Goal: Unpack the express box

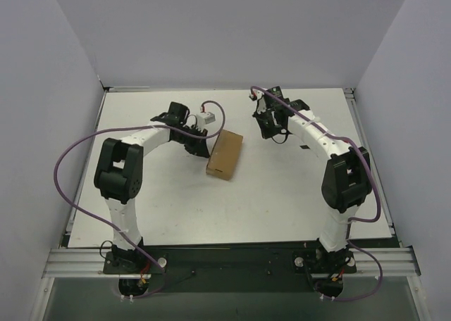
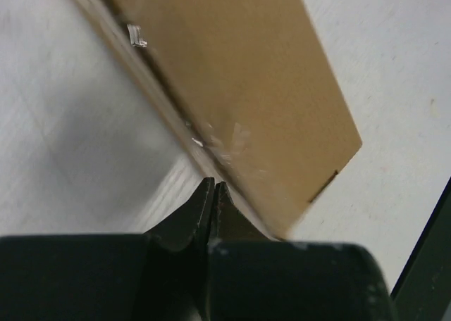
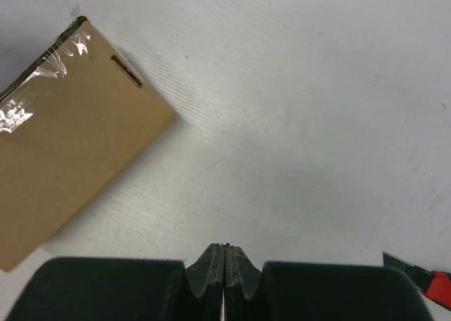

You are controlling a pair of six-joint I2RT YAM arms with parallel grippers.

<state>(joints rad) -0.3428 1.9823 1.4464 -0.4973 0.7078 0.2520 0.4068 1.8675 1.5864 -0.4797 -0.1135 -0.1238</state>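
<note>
The express box (image 1: 225, 155) lies flat and closed near the middle of the bench (image 1: 282, 201). The overhead view shows only its plain tan top; the wrist views add the shiny clear tape along its edge. The left gripper (image 2: 213, 189) is clenched on nothing, tips just beside that taped edge; I cannot tell whether they touch it. The right gripper (image 3: 224, 254), also clenched and empty, sits apart from the box. A red-and-black utility knife (image 3: 428, 284) shows at the lower right of the right wrist view, mostly cut off.
</note>
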